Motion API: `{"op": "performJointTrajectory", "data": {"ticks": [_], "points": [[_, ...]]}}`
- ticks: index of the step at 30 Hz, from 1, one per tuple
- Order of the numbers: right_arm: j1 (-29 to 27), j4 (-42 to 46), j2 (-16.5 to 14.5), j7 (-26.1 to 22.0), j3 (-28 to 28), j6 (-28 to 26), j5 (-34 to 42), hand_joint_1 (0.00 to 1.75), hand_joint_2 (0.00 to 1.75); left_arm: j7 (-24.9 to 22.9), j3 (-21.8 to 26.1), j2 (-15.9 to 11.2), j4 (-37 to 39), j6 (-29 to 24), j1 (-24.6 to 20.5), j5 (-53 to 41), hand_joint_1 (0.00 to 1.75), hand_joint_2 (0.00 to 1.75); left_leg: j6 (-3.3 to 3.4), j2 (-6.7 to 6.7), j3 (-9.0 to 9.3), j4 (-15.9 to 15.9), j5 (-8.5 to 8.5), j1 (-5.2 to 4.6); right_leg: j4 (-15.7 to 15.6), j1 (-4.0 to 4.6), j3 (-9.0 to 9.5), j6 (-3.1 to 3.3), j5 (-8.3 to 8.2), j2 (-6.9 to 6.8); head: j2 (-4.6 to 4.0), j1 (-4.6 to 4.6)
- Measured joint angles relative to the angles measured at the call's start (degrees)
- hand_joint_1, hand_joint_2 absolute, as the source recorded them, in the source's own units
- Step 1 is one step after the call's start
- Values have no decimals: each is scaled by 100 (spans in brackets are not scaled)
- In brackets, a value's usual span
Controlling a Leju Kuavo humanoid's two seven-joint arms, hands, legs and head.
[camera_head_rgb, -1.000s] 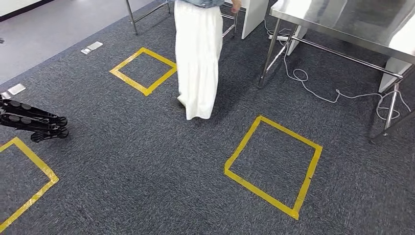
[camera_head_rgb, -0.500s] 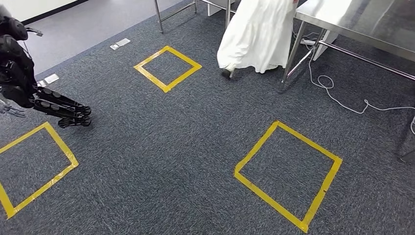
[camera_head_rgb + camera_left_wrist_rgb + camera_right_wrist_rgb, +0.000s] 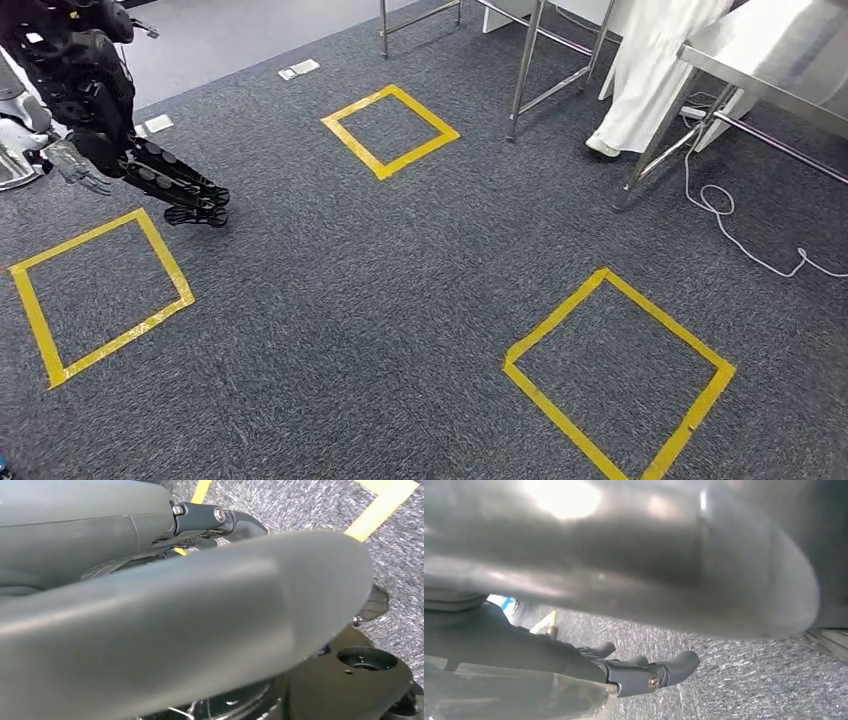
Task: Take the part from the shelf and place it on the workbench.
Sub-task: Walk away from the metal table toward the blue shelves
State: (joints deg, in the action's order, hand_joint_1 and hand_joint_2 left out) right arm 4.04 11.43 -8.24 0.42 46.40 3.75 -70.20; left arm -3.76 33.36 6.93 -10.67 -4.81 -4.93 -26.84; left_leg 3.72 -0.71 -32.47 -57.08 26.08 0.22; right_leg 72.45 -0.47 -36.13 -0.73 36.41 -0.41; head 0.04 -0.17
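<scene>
Carpet floor, dark grey, w/ three yellow tape squares: one near right, one left, one further off mid. Steel table at upper right edge, legs + crossbars below; a second metal frame beside it. Person in long white skirt stands just by the table leg. White cable trails on the carpet under the table. Small floor plates near the carpet edge, upper left.

Left hand seen in its wrist view, dark fingers straight, pointing down-right over the carpet, nothing seen between them; looks open. Right hand: dark fingers extended in its wrist view, nothing visibly held, but thumb blocks a lot, so can't tell for sure.

Part + shelf: neither seen here, so can't say where the part lies.

Step in hand, prob.: walking/turning to find the shelf, task barely started. To do it well: keep arms low + tucked while moving, give the person and the cable wide berth, square up to the shelf before raising a hand.
</scene>
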Motion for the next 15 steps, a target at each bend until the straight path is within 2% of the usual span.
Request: {"op": "performJointTrajectory", "data": {"ticks": [1, 2, 3, 4, 5, 6, 7, 9, 10, 11, 13, 14, 15], "points": [[-6, 0, 1, 0, 7, -1, 0, 0, 0, 0, 1, 0, 0, 1, 3, 0, 0, 0, 1, -69, -3, -3, -2, -1, 183, -16, -100, -41, 31, 17, 0, 1], [-11, 0, 2, 0, 13, -2, 0, 0, 0, 0, 2, 1, 0, 1, 7, 0, 0, 0, -2, -140, 2, -5, -3, 0, 117, -32, -80, -103, -47, 23, 0, 7], [-15, 0, 5, 0, 20, -4, 0, 0, 0, 0, 3, 2, 0, 2, 11, 0, 0, 0, -10, -210, 11, -9, -3, 1, -169, -52, 47, -174, -204, 38, 0, 8], [-19, -1, 9, 0, 26, -6, 0, 0, 0, 0, 3, 3, 0, 2, 12, 0, 0, 0, -24, -276, 16, -15, -2, 1, -603, -78, 246, -238, -402, 105, 0, 15], [-20, -2, 11, 0, 31, -8, 0, 0, 0, 0, 4, 4, 0, 2, 11, 0, 0, 0, -50, -336, 17, -30, 3, -13, -1014, -96, 421, -269, -566, 194, 0, 21], [-21, -2, 14, 0, 36, -10, 0, 0, 0, 0, 4, 4, 0, 2, 10, 0, 0, 0, -81, -386, 10, -42, 9, -26, -1306, -111, 539, -263, -677, 261, 0, 24], [-19, -3, 15, 0, 38, -10, 0, 0, 0, 0, 4, 4, 0, 2, 10, 0, 0, 0, -117, -426, -2, -49, 14, -38, -1465, -111, 598, -230, -731, 311, 0, 25], [-9, -2, 15, 0, 40, -10, 0, 0, 0, 0, 7, 1, 0, 2, 18, 0, 0, 0, -189, -495, -28, -53, 11, -28, -1502, -101, 626, -120, -751, 248, 0, 18], [-5, -2, 14, 0, 40, -10, 0, 0, 0, 0, 10, -3, 0, 1, 24, 0, 0, 0, -219, -467, -45, -78, 26, -11, -1509, -107, 645, -74, -766, 205, 0, 16], [-4, -2, 12, -1, 40, -10, 0, 0, 0, -1, 12, -7, 0, 1, 28, 0, 0, 0, -248, -377, -90, -171, 91, 1, -1521, -119, 663, -22, -779, 156, 0, 4], [-12, -2, 7, -2, 40, -10, 0, 0, 0, -1, 14, -10, 0, 2, 25, 0, 0, 0, -301, -111, -338, -699, 414, 22, -1536, -123, 673, 53, -786, 48, 0, -26], [-18, -2, 6, -2, 40, -10, 0, 0, 0, -1, 14, -9, 0, 2, 22, 0, 0, 0, -330, -18, -537, -1103, 620, 33, -1535, -110, 672, 77, -776, -10, 0, -41], [-23, -2, 5, -2, 40, -10, 0, 0, 0, 0, 14, -8, 0, 2, 23, 0, 0, 0, -356, 20, -730, -1489, 775, 49, -1535, -98, 671, 86, -769, -72, 0, -43]]}}
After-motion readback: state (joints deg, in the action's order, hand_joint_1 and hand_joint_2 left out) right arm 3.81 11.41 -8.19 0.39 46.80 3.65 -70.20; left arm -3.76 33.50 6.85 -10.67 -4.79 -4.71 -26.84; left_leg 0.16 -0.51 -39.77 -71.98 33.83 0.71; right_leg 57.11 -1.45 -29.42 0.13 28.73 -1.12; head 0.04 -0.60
